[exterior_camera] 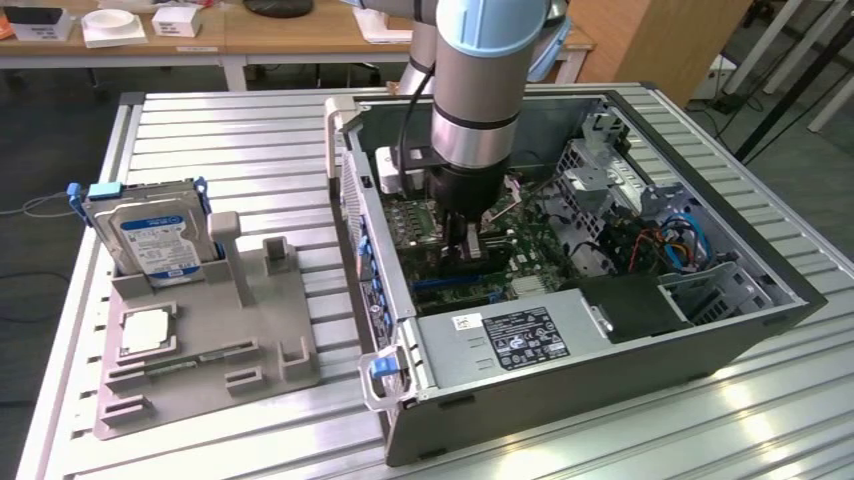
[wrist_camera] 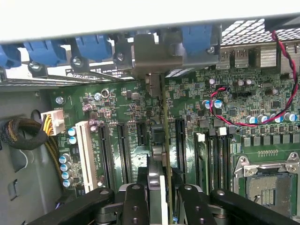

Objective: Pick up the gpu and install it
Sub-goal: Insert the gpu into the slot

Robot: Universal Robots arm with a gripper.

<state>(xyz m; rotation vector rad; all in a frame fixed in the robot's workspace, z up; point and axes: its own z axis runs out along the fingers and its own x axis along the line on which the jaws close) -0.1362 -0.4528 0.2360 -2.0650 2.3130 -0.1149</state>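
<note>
Nearest me, at the edge of the table (exterior_camera: 240,130) on the exterior view's left, sits the parts tray (exterior_camera: 200,350) with its hard drive (exterior_camera: 150,235). Rightward, inside the open computer case (exterior_camera: 561,370), the fingers (wrist_camera: 136,199) clamp the gpu (wrist_camera: 159,140), which stands on edge among the motherboard (wrist_camera: 117,103) slots. Its long axis follows the slots, with the bracket toward the rear wall. Best held plumb and pressed down evenly, I'd judge.

obstacles: expansion slots (wrist_camera: 123,150) flank gpu (wrist_camera: 159,136); red-black wire (wrist_camera: 233,123) | free: above motherboard (wrist_camera: 140,93)
</note>
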